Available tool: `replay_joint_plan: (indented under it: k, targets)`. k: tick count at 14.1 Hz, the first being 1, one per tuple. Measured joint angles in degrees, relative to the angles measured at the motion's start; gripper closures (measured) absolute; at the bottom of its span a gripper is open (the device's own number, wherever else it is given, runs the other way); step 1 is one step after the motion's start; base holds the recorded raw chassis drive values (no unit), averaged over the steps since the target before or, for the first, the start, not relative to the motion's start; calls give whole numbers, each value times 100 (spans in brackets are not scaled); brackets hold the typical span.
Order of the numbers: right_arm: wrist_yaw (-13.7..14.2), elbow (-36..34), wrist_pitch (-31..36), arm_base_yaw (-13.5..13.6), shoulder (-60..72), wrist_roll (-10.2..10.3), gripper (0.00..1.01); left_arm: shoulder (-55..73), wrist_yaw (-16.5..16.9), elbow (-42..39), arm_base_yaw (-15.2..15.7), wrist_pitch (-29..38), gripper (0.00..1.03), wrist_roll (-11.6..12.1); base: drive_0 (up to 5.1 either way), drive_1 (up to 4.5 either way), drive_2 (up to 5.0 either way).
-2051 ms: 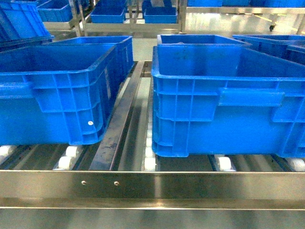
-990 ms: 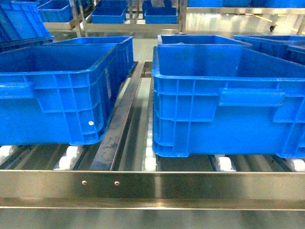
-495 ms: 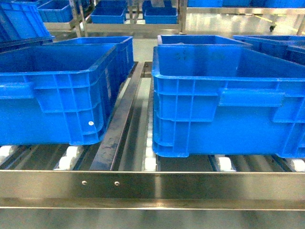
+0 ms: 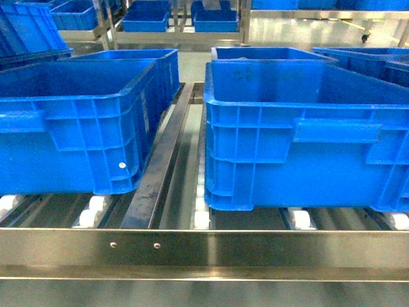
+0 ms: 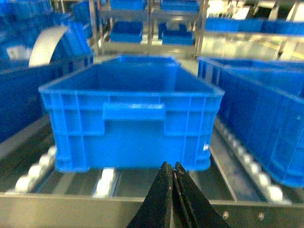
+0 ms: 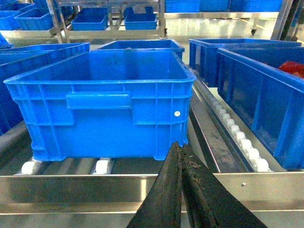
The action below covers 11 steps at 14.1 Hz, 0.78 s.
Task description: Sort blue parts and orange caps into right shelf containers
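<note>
- The head view shows two large blue crates side by side on a roller shelf: the left crate (image 4: 77,128) and the right crate (image 4: 307,134), both open-topped with ribbed sides
- A steel divider rail (image 4: 163,160) runs between them, and a steel front rail (image 4: 204,249) crosses the shelf edge in front of both
- White rollers (image 4: 201,220) show under the crates' front edges
- More blue crates (image 4: 268,53) stand behind these two, and others on racks further back
- No arm or gripper shows in the head view
- The left gripper (image 5: 174,166) rises from the bottom edge of its wrist view, its dark fingers pressed together with nothing between them, in front of the handle side of a crate (image 5: 133,118)
- The right gripper (image 6: 179,147) looks likewise closed and empty, fingers meeting at the tip, before a crate (image 6: 104,104) on the rollers
- At the right edge of the right wrist view something red (image 6: 292,68) lies in a neighbouring crate; I cannot tell what it is
- No blue part or orange cap can be made out
</note>
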Motion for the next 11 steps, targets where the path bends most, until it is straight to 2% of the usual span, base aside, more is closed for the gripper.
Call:
replay_joint_plan:
  k: [1, 2, 7, 8, 11]
  targets:
    - [2, 0, 26, 0, -2, 0, 99, -354, 57, 0, 0, -540, 101, 4, 0, 0, 0]
    - [0, 0, 70, 0, -4, 2, 99, -748, 15, 0, 0, -699, 101, -4, 0, 0, 0]
    - [7, 0, 46, 0, -2, 2, 99, -737, 24, 0, 0, -710, 101, -4, 0, 0, 0]
    - [7, 0, 46, 0, -2, 0, 91, -737, 26, 0, 0, -708, 97, -11, 0, 0, 0]
    - [7, 0, 48, 0, -2, 2, 53, -737, 24, 0, 0, -708, 58, -11, 0, 0, 0]
